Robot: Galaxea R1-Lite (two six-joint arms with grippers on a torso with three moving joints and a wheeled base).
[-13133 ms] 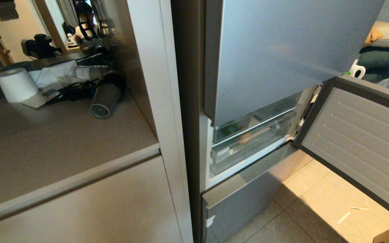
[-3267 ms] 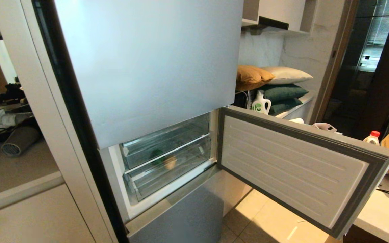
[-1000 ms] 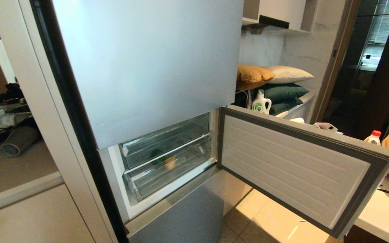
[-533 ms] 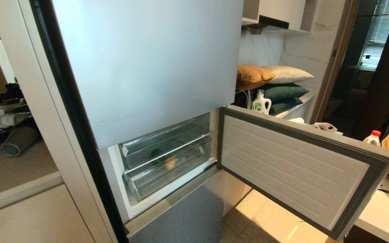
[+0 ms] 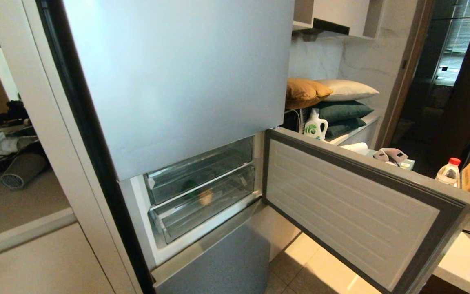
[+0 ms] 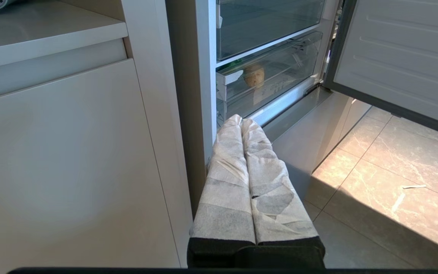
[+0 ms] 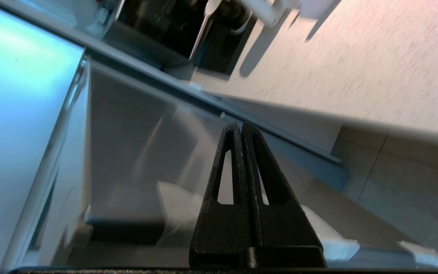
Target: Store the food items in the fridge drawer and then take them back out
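Two clear drawers (image 5: 202, 173) sit in the open fridge compartment, stacked one above the other. Behind their clear fronts show two food items: one green pepper (image 5: 189, 188) and one tan bun (image 5: 205, 197) just beside it. One fridge door (image 5: 353, 208) stands open right of the drawers. Beyond that door lie four cushions (image 5: 335, 104) in a pile, with two bottles: one white with a green label (image 5: 315, 124) by the cushions, one red-capped (image 5: 448, 171) farther right. One hair dryer (image 5: 18, 169) lies on the bench left of the fridge.
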